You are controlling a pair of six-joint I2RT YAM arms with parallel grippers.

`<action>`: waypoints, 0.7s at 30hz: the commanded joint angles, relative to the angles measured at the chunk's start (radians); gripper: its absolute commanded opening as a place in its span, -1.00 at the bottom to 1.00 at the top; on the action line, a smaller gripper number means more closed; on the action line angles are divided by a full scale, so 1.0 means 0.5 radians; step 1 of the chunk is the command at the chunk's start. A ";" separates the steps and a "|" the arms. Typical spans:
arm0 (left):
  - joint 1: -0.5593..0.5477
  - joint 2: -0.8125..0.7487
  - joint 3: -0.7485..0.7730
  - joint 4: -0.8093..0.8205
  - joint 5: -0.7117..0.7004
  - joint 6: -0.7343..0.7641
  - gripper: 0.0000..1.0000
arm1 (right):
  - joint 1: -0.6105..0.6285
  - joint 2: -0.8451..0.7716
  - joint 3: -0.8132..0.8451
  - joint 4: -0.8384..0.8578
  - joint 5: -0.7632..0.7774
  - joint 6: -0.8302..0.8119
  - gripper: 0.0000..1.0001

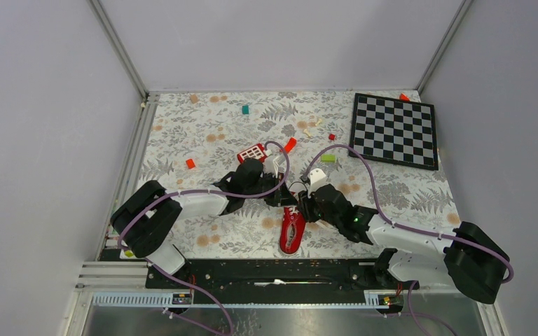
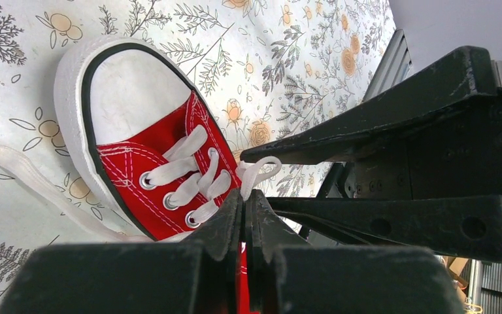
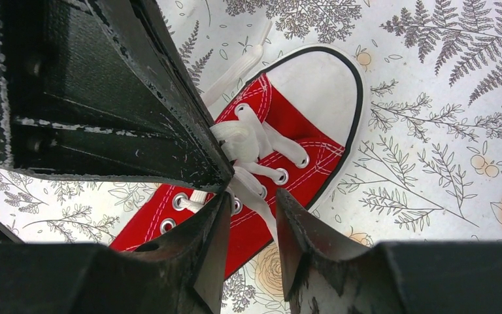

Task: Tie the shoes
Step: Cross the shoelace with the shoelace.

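Observation:
The shoe (image 1: 292, 235) is a small red sneaker with a white toe cap, lying on the floral table just ahead of the arm bases, toe away from them. In the left wrist view the shoe (image 2: 160, 154) fills the left half. My left gripper (image 2: 247, 194) is shut on a loop of white lace (image 2: 262, 168) above the eyelets. My right gripper (image 3: 251, 198) is open over the shoe (image 3: 299, 123), with a strand of lace (image 3: 256, 191) running between its fingers, unclamped. From above, the left gripper (image 1: 284, 198) and right gripper (image 1: 302, 205) nearly touch over the shoe's laces.
A loose lace end (image 2: 13, 167) trails on the table beside the toe. Behind the grippers lie a red block with white squares (image 1: 251, 152), a curved red-orange piece (image 1: 290, 145) and a green block (image 1: 328, 158). A chessboard (image 1: 394, 129) sits at the back right.

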 commanded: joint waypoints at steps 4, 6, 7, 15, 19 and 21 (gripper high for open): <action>-0.013 -0.029 0.078 0.031 -0.020 -0.003 -1.00 | -0.003 0.007 0.072 0.224 0.013 0.025 -0.24; -0.013 -0.034 0.076 0.021 -0.031 0.001 -1.00 | -0.002 0.004 0.080 0.231 0.008 0.029 -0.25; -0.013 -0.034 0.076 0.021 -0.029 0.001 -1.00 | -0.001 0.007 0.082 0.232 0.008 0.034 -0.26; -0.013 -0.042 0.061 0.018 -0.041 0.001 -1.00 | 0.014 -0.006 0.054 0.224 0.115 0.119 -0.03; -0.013 -0.055 0.049 0.023 -0.062 -0.012 -1.00 | 0.041 -0.006 0.083 0.119 0.286 0.188 0.08; -0.013 -0.060 0.051 0.029 -0.064 -0.022 -1.00 | 0.061 0.030 0.134 0.033 0.378 0.203 0.09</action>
